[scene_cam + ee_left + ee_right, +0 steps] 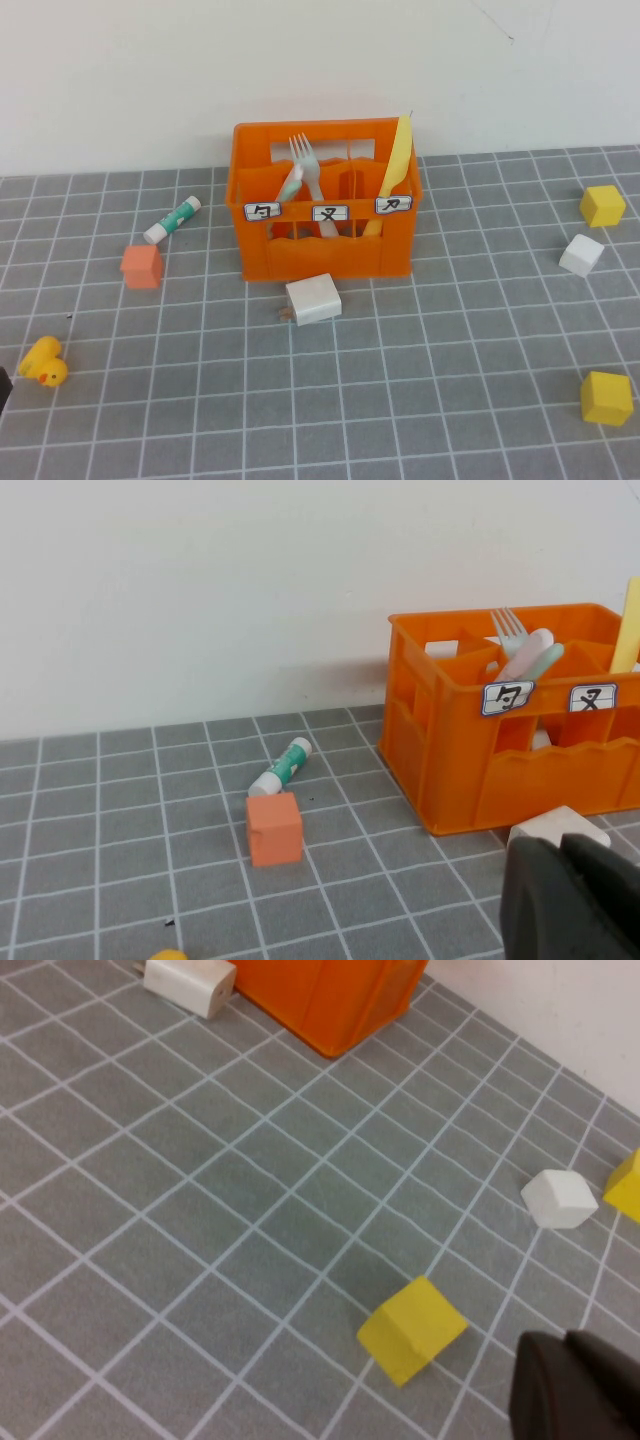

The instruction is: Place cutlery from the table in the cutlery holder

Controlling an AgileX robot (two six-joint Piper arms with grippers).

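Note:
The orange cutlery holder [325,255] stands at the back middle of the grey gridded table [430,400]. In its left compartment lean a mint green spoon [546,660] and a pale pink spoon [526,650], beside a grey fork [306,160]. A yellow knife [398,160] stands in the right compartment. No cutlery lies on the table. My left gripper [562,848] is shut and empty, well above the table in front of the holder's left corner [520,770]. Off to the right my right gripper [566,1348] hangs shut and empty near a yellow cube [410,1328]. Only an edge of my left arm reaches into the high view.
A white charger block [312,299] lies just in front of the holder. On the left are an orange cube [142,266], a glue stick [172,220] and a yellow duck [43,362]. On the right sit two yellow cubes [602,205] [606,398] and a white cube [581,255].

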